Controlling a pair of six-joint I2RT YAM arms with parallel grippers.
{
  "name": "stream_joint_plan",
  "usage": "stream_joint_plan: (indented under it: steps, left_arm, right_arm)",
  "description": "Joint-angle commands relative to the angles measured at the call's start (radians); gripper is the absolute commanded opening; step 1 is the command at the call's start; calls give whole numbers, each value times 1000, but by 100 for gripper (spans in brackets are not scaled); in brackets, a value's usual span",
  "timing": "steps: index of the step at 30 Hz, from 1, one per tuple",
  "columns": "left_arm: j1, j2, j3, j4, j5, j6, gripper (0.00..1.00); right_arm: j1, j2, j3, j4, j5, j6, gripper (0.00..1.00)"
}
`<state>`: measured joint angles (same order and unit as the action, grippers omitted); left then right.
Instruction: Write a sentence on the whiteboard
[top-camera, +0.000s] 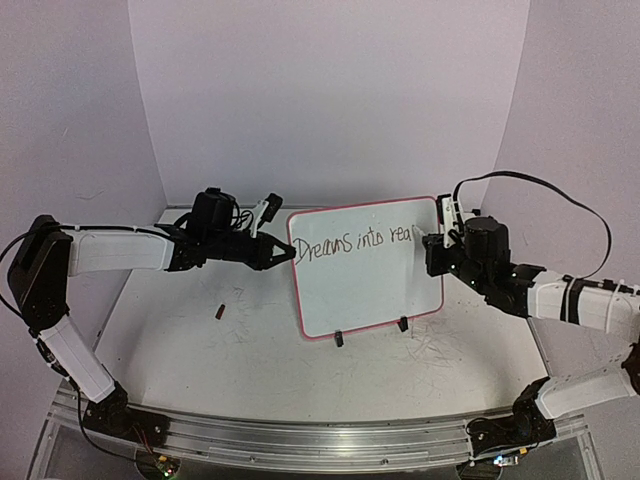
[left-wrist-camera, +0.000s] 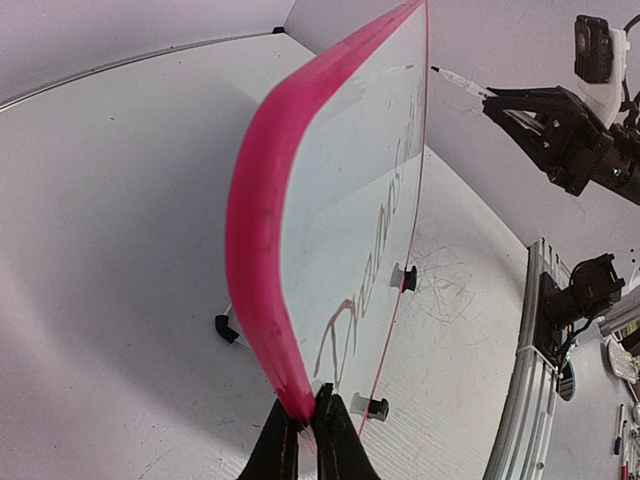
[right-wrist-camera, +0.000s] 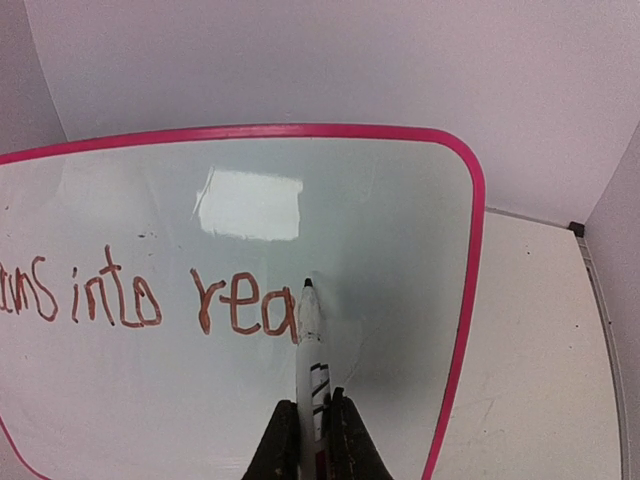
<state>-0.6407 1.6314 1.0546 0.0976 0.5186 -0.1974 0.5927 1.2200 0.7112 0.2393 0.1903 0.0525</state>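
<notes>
Before right gripper (right-wrist-camera: 313, 428), marker (right-wrist-camera: 310, 345) tip seemingly touching sentence (right-wrist-camera: 232, 306)

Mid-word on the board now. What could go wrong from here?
The left end effector pinches the board only by its left edge, so marker pressure near the far right could swing or tip it on its clip feet. Little room is left before the pink frame; further letters may get cramped.

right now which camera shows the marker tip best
The right wrist view: the marker stands centred, its tip at the whiteboard just after "rea". The left wrist view shows it small and far off; in the top view it is too small to make out.
</notes>
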Motion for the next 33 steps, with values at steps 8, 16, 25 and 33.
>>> stream_joint_plan:
  steps: [8,16,25,33]
  left_arm:
    - [-17,-1,-7,-34,-24,70,0]
    - [-17,-5,-11,-34,-26,73,0]
    - [-17,-3,-10,-34,-22,72,0]
    - [-18,-2,-10,-33,-17,72,0]
  right_arm:
    - [-20,60,74,64,-3,6,0]
    - [-21,55,54,38,-3,30,0]
    - [-20,33,17,4,-12,58,0]
    - [-21,17,-11,-7,-34,75,0]
